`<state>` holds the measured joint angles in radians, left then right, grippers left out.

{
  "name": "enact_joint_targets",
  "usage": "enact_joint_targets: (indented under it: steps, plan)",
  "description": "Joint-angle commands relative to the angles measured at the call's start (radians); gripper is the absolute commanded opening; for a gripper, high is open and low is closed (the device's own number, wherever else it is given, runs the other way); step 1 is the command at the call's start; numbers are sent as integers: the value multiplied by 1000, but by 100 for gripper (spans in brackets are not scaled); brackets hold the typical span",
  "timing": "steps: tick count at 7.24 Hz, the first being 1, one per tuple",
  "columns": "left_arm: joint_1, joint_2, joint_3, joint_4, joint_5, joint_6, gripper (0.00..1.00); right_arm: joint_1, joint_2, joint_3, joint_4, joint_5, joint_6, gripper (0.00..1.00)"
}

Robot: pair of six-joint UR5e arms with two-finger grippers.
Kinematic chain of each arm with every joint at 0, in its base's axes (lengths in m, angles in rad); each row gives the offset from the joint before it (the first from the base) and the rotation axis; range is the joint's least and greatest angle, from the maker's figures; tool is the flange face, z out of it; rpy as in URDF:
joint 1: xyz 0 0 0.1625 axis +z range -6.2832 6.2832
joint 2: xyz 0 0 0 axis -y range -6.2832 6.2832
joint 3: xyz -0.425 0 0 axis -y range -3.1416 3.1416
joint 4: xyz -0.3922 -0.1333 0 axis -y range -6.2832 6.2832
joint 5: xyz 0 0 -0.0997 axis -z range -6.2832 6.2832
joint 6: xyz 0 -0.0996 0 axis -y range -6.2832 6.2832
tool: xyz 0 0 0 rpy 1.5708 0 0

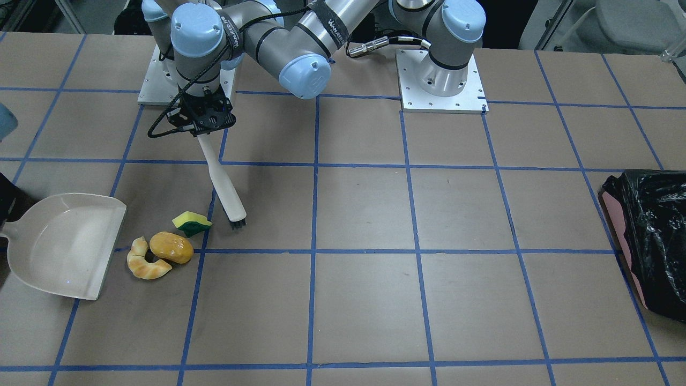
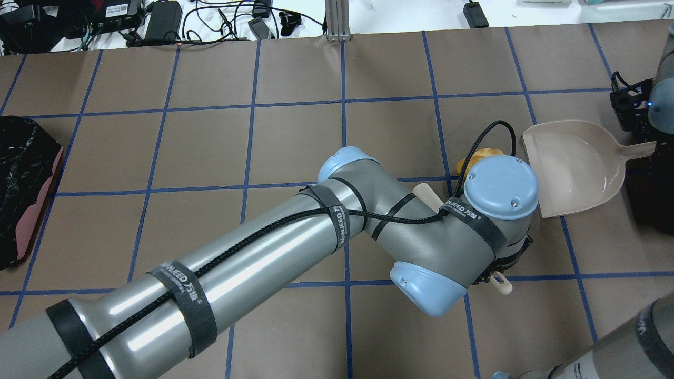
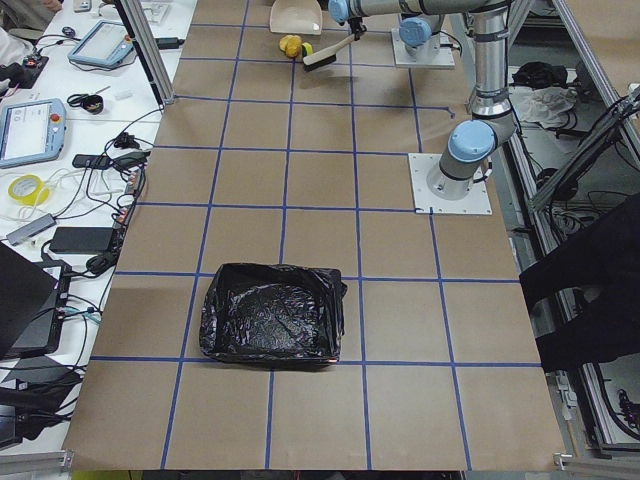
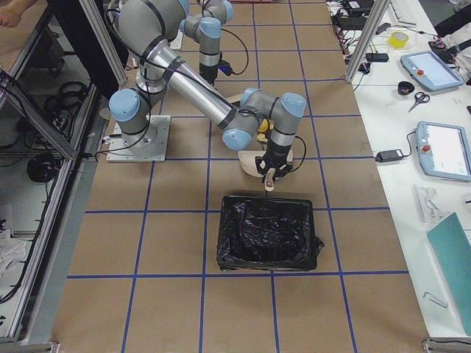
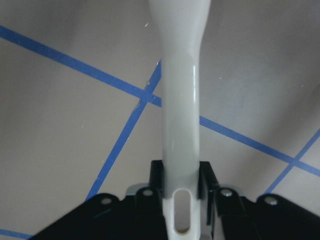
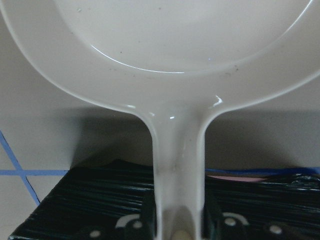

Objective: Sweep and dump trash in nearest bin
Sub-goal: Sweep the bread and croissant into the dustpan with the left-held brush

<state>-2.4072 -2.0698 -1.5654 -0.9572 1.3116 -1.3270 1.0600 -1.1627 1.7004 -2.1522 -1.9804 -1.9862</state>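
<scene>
Clamps the brush (image 1: pixel 222 182) in the left gripper (image 1: pixel 203 126), pads (image 5: pixel 157 176) squeezed on both sides of the handle by its hanging hole. Stretches the left arm (image 2: pixel 263 247) from the robot's left across into the right half of the table (image 1: pixel 375 214), gripper aimed down. Slants the brush down and away from the robot, long axis running near to far, bristles (image 1: pixel 237 221) at or just above the table; cannot tell whether touching. Grasps the dustpan (image 1: pixel 64 246) by its handle in the right gripper (image 6: pixel 179 220), clenched, lip (image 1: pixel 112 251) turned toward the brush.

Finds the sponge (image 1: pixel 192 223) just beside the bristles on the dustpan side, apart from them. Finds the roll (image 1: pixel 171 247) and croissant (image 1: pixel 146 260) farther from the robot, touching each other, croissant near the lip. Has all three between bristles and dustpan. Calls, likely, for a sideways stroke toward the robot's right, across the brush's axis. May miss the roll unless the bristles first go farther out. Has the bin (image 4: pixel 294 261) just beside the dustpan, under its handle, at the table's right end.
</scene>
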Motion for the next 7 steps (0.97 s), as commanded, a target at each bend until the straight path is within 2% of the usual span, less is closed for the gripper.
enact_joint_targets:
  steps: [1,4,7]
  plan:
    - [-3,-27,31,18,0,-9,0,0,1,-1,0,0,0,0]
    - [-1,-62,62,18,9,136,0,0,1,-2,0,0,-12,0]
    - [-1,-139,132,18,66,263,0,2,1,-1,2,0,-29,0]
